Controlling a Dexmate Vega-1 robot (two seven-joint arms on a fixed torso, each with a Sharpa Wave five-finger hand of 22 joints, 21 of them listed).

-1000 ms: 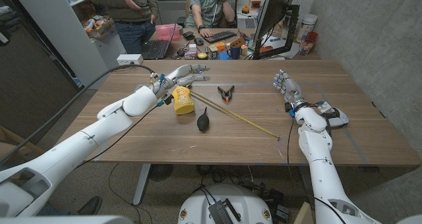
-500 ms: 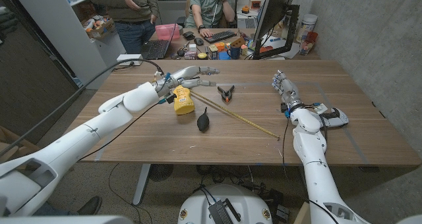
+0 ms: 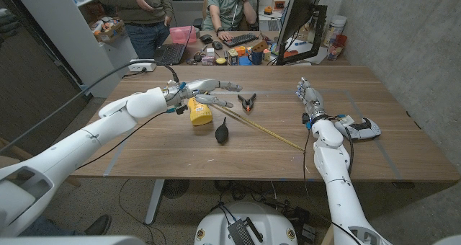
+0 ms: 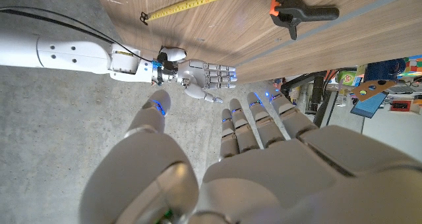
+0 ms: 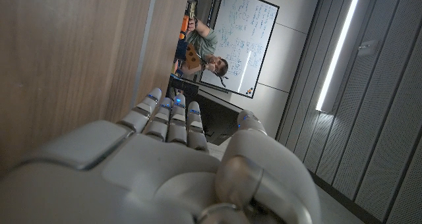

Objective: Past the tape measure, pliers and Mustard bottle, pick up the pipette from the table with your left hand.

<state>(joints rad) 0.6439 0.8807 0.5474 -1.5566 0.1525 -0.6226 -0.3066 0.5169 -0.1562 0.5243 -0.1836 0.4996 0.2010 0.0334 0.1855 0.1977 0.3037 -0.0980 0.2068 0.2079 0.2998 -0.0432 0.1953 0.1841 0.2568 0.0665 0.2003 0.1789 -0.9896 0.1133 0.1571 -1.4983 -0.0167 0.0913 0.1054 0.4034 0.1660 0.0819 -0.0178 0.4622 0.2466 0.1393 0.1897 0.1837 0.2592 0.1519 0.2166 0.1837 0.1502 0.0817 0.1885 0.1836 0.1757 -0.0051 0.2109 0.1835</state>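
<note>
Desk [image 3: 180, 148] carrying one mustard bottle [image 3: 199, 111], pliers [image 3: 247, 101], tape measure [image 3: 263, 128], pipette [image 3: 222, 132]; left hand [image 3: 213, 92], right hand [image 3: 308, 97] both spread, empty

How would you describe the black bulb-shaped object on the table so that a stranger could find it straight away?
Start at the wooden table and find the yellow mustard bottle near its middle. Just nearer the robot, beside the extended yellow tape measure, lies the pipette. It is the only all-black, teardrop-shaped thing; the pliers further back have orange on them.
</note>
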